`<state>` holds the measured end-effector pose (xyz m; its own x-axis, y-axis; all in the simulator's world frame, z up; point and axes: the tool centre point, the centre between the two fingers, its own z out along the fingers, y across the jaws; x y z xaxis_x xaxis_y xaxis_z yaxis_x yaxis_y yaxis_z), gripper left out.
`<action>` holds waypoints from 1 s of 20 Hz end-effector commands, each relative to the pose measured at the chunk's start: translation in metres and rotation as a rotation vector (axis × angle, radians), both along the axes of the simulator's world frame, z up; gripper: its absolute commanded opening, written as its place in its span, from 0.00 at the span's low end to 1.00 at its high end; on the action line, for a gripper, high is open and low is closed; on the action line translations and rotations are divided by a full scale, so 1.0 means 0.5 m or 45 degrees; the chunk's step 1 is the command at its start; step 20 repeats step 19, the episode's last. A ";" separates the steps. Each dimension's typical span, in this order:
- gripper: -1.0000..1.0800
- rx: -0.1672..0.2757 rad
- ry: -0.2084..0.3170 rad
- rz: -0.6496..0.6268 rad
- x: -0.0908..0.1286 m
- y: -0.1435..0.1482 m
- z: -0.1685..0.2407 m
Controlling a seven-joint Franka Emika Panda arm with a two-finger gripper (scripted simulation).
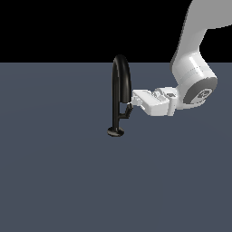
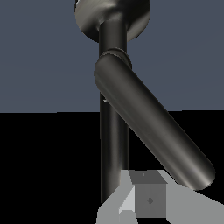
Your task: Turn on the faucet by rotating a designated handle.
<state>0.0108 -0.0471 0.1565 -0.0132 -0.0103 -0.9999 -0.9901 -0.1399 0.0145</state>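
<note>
- Faucet (image 1: 119,95) stands upright on the grey floor, mid-scene in the exterior view; foot disc at bottom, arched spout on top.
- Handle (image 1: 127,112) = thin rod off the stem, slanting up toward the exterior view's right. In the wrist view the handle (image 2: 153,131) runs diagonally away from the stem.
- Gripper (image 1: 134,100) comes in horizontally from the exterior view's right; its tip is right at the handle's free end, contact or just beside, we can't tell.
- Gripper state: we can't tell. Fingers too small in the exterior view; wrist view shows both grey fingers (image 2: 148,199) beside the rod's end.
- Key relation, we judge: handle lies just ahead of and slightly below the gripper, so a sideways push on the free end should swing it round the stem.
- Risk: slipping off the thin glossy rod.
</note>
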 end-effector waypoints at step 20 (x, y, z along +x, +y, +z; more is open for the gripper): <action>0.00 0.006 0.027 0.006 -0.106 -0.016 -0.137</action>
